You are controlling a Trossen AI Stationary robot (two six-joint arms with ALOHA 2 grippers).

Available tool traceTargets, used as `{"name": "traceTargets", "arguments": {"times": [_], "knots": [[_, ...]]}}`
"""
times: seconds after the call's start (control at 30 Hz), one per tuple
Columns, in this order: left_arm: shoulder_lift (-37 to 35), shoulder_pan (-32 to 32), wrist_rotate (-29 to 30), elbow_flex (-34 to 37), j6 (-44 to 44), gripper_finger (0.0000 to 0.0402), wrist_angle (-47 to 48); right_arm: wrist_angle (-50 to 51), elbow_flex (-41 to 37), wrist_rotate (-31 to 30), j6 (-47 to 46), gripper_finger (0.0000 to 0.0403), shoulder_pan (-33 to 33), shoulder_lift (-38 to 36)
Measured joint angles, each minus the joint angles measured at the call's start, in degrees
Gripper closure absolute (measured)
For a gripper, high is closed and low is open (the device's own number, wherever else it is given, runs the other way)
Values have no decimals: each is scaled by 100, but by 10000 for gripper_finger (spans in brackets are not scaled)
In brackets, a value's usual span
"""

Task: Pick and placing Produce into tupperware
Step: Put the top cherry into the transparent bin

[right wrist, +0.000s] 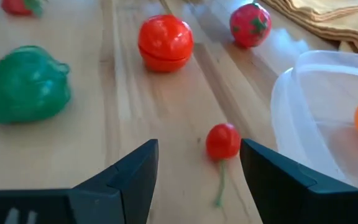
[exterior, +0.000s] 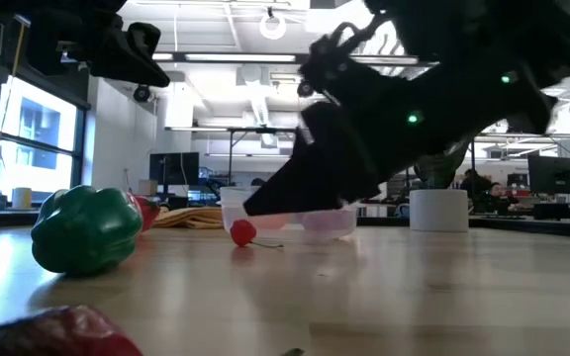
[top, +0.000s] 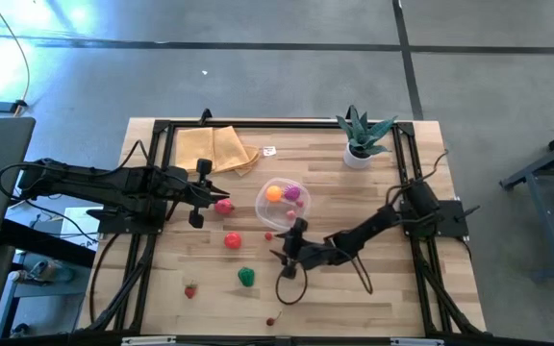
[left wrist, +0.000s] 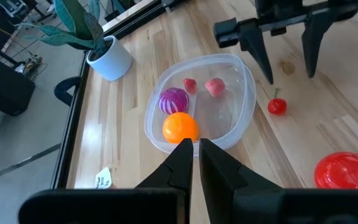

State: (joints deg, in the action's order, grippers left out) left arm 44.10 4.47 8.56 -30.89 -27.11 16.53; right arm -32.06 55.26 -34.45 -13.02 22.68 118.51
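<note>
- Right gripper (right wrist: 197,165) low over the wooden table (top: 392,288), jaws wide, nothing held; small red cherry with green stem (right wrist: 222,142) lies between the fingers, just beside the tupperware.
- Round clear plastic tupperware (top: 282,202) mid-table holds an orange ball (left wrist: 179,127), a purple piece (left wrist: 174,99) and two small pink-red pieces.
- Left gripper (left wrist: 196,158) pinched nearly closed, empty, above the table near the container.
- Green pepper (right wrist: 22,84), red tomato (right wrist: 165,42) and strawberry (right wrist: 250,23) loose on the table.

From table height the right arm (exterior: 404,109) hides most of the tupperware (exterior: 234,210); a blurred red piece (exterior: 52,334) is cut off at the bottom edge.
</note>
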Motion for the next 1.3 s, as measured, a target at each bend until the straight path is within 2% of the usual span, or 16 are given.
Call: {"name": "traceTargets", "arguments": {"times": [0.23, 0.5, 0.67, 1.3], "knots": [[0, 0, 2, 0, 0, 383, 0, 349, 233, -1, -308, 183, -141, 130], [0, 2, 2, 0, -1, 383, 2, 265, 248, 48, -363, 183, -243, 194], [0, 0, 2, 0, 0, 383, 2, 267, 248, 329, -367, 183, -331, 194], [0, 0, 2, 0, -1, 383, 1, 292, 248, 626, -514, 183, -474, 226]]}}
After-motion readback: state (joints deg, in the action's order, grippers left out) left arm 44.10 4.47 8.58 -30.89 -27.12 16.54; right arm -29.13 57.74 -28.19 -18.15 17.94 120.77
